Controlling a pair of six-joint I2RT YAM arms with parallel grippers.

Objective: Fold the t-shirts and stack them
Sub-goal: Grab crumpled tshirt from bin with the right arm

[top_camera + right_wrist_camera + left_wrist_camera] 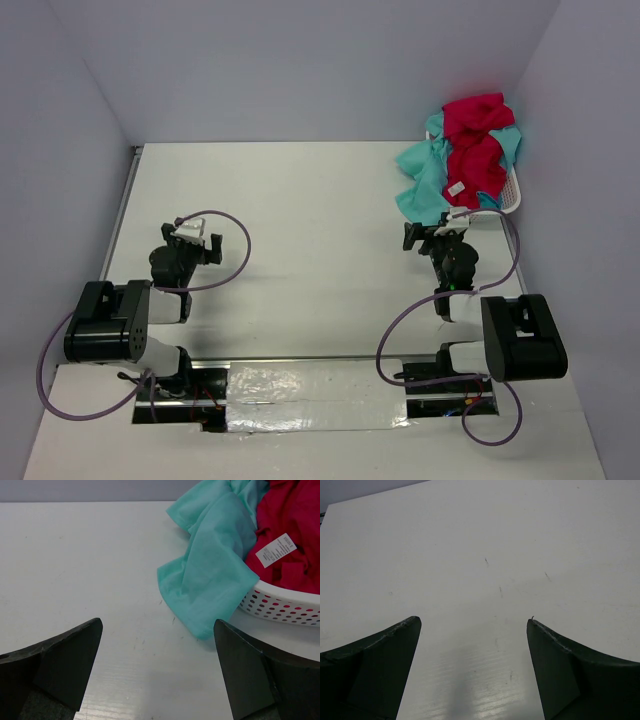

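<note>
Left claw point(474, 620), right claw point(158, 623) gape empty; crumpled red t-shirt point(295, 510), mint t-shirt point(210, 565) overflow basket point(280, 600).

1 red shirt point(295, 510), 1 mint-teal shirt point(215, 575), 1 basket point(280, 602) — 2 pincers point(475, 621) point(158, 622).

Right hand point(157, 624): spread wide.
Light mint-teal cloth shirt point(210, 575): hangs over white plastic lattice basket point(280, 605) onto bench point(75, 555).
Crimson red cloth shirt point(295, 515): in basket.
</note>
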